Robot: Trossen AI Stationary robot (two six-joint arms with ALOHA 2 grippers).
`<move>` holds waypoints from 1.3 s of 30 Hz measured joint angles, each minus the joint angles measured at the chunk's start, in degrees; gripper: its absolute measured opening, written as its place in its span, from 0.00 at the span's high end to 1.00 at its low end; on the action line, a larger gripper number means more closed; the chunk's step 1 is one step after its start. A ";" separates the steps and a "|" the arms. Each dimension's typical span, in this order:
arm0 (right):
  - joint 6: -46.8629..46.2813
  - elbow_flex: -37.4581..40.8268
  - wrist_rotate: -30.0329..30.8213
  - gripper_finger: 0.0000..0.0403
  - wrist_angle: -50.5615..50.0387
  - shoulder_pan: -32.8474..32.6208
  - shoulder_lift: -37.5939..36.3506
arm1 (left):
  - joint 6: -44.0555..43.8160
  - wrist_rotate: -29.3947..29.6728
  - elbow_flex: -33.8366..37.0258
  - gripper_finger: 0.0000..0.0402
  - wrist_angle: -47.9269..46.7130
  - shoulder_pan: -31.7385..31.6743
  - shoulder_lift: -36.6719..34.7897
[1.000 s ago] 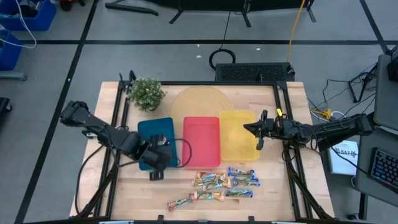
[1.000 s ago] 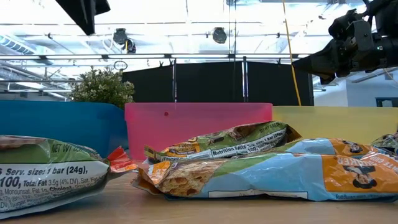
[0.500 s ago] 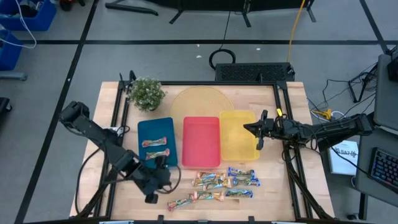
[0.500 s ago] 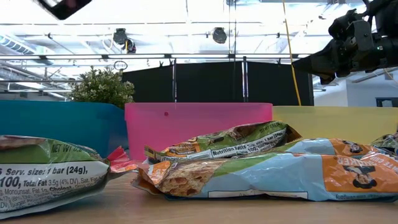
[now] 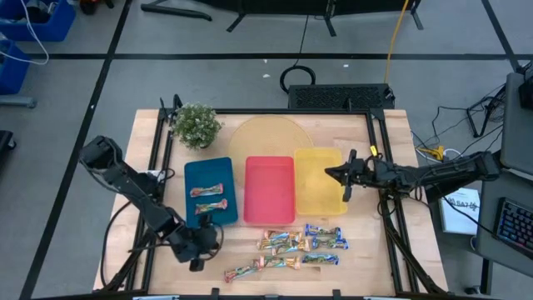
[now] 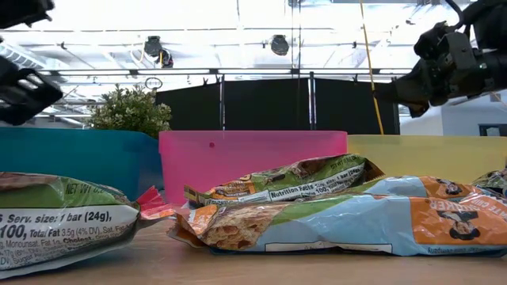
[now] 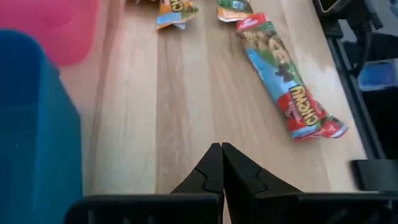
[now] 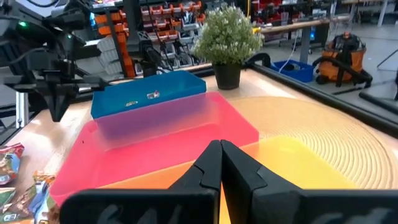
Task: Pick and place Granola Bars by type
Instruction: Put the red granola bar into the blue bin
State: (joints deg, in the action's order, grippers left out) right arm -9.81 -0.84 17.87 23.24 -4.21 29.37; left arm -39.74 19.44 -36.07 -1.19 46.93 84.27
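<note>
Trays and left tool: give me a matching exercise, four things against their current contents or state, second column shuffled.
Column one:
1. blue tray
2. red tray
3. left tool
4. potted plant

Column two:
A. holds no bars
B. stands at the table's far left corner
C. holds two granola bars
D. shut and empty, over bare wood in front of the trays

Pairs: 1-C, 2-A, 3-D, 4-B
</note>
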 joint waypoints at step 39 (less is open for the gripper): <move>13.30 -98.11 -12.03 0.72 -37.58 -24.65 90.79 | 22.67 10.04 1.26 0.95 6.86 0.13 -0.09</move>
State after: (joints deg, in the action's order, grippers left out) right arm 3.48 -98.95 5.84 -14.34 -28.86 120.16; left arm -17.07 29.47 -34.81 5.66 47.06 84.18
